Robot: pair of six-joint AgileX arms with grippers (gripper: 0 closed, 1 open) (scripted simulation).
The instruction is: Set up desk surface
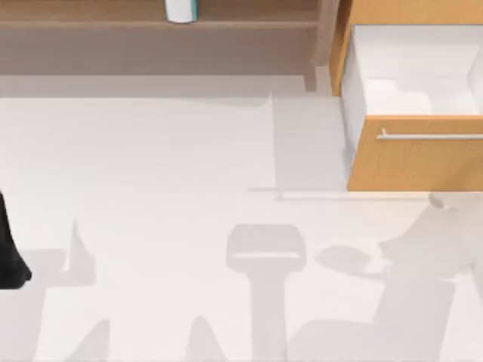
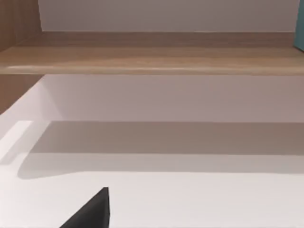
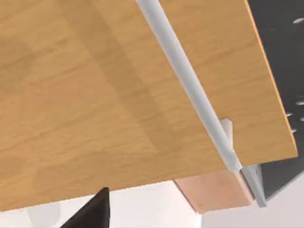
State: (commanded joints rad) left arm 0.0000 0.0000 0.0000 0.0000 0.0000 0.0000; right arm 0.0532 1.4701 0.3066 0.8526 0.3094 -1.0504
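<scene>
the desk (image 1: 151, 226) spreads wide, white and flat across the top view, bare but for soft grey shadows. along its far edge runs a brown shelf (image 1: 151, 34) with a white and teal object (image 1: 181, 9) on it. at the far right sits an orange-wood cabinet, its drawer (image 1: 415, 151) pulled open over the desk, white inside, with a silver bar handle (image 1: 430, 136) across the front. the left arm (image 1: 9, 249) shows as a dark shape at the desk's left edge; its wrist view looks along the desk toward the shelf. the right wrist view sits close to the drawer front and handle. whether either gripper is open, i cannot tell.
</scene>
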